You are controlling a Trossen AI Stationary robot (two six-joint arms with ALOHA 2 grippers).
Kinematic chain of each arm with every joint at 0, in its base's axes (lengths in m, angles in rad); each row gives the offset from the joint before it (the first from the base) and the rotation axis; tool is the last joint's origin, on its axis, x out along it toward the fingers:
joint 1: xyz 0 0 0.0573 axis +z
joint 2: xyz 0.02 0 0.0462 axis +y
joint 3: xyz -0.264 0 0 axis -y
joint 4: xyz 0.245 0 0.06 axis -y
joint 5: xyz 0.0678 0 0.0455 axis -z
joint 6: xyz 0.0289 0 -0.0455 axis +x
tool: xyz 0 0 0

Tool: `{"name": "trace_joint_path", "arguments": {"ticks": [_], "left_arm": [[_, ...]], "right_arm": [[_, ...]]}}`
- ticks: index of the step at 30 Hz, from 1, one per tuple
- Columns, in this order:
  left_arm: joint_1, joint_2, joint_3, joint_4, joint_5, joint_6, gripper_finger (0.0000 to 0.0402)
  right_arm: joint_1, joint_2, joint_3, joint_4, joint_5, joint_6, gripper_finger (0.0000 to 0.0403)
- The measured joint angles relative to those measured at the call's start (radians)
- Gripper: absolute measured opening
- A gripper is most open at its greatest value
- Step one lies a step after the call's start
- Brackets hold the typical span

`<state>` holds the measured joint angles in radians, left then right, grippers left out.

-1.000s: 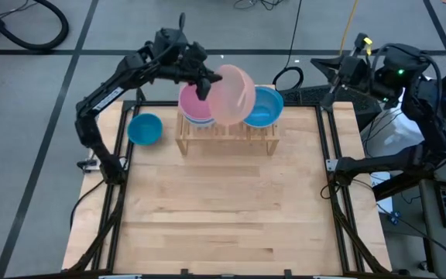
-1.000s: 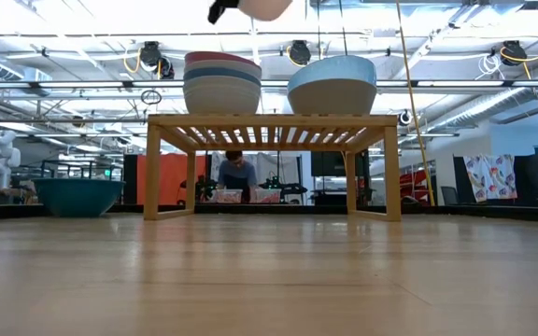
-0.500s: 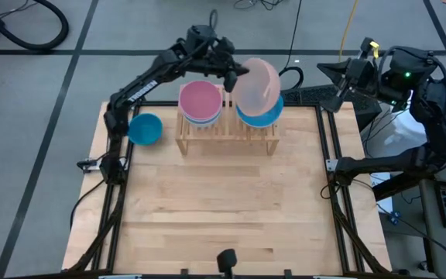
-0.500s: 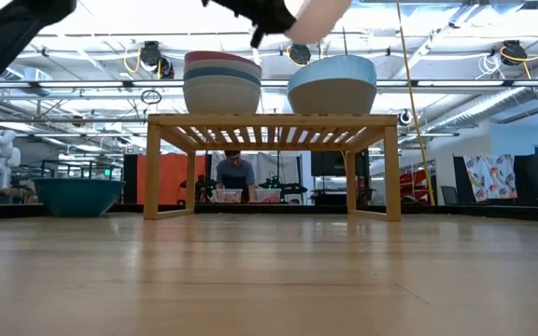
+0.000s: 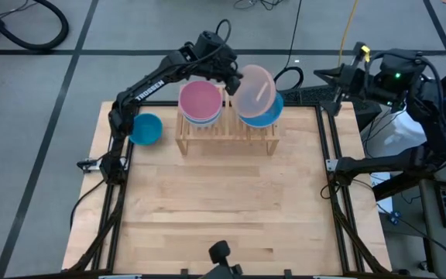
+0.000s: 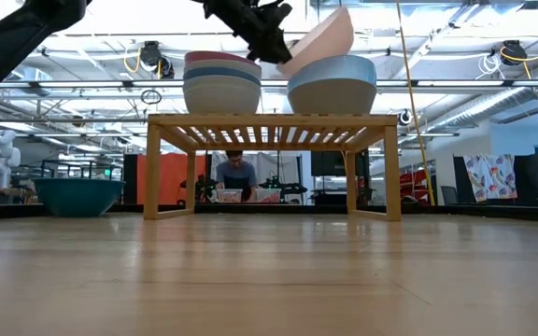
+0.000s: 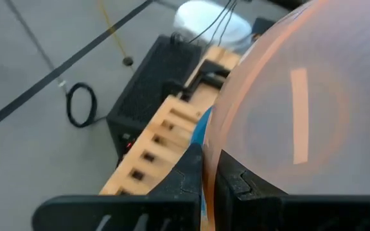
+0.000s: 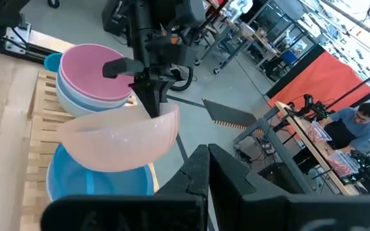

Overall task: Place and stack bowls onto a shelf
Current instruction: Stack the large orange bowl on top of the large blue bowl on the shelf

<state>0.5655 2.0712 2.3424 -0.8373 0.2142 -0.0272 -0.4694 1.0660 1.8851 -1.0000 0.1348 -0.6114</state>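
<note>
Light-wood shelf [image 5: 227, 136] carrying a pink-topped bowl stack [image 5: 200, 103] beside a blue bowl [image 5: 265, 113], peach bowl [image 5: 255, 91] tilted just above the latter, rim pinched in left gripper [image 5: 231, 80]; right gripper [image 8: 205, 168] closed, empty.

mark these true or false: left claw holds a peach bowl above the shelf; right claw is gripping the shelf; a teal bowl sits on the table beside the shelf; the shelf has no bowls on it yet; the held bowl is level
1. The left claw holds a peach bowl above the shelf. True.
2. The right claw is gripping the shelf. False: it is shut on nothing, off the table's right rear.
3. A teal bowl sits on the table beside the shelf. True.
4. The shelf has no bowls on it yet. False: a pink-topped stack and a blue bowl rest there.
5. The held bowl is level. False: it is tilted.
</note>
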Motion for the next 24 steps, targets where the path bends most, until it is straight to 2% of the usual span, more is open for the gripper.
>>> {"name": "trace_joint_path", "arguments": {"ticks": [9, 16, 24], "left_arm": [[-0.004, 0.008, -0.003, -0.037, -0.010, 0.021, 0.0008], [-0.018, 0.007, -0.003, -0.029, -0.014, 0.017, 0.0054], [-0.023, 0.007, -0.003, 0.018, -0.014, 0.017, 0.0060]], "right_arm": [[0.000, 0.003, 0.000, 0.000, -0.004, -0.003, 0.0000], [0.000, 0.003, 0.000, 0.000, -0.004, -0.003, 0.0000], [0.000, 0.003, 0.000, 0.000, -0.004, -0.003, 0.0000]]}}
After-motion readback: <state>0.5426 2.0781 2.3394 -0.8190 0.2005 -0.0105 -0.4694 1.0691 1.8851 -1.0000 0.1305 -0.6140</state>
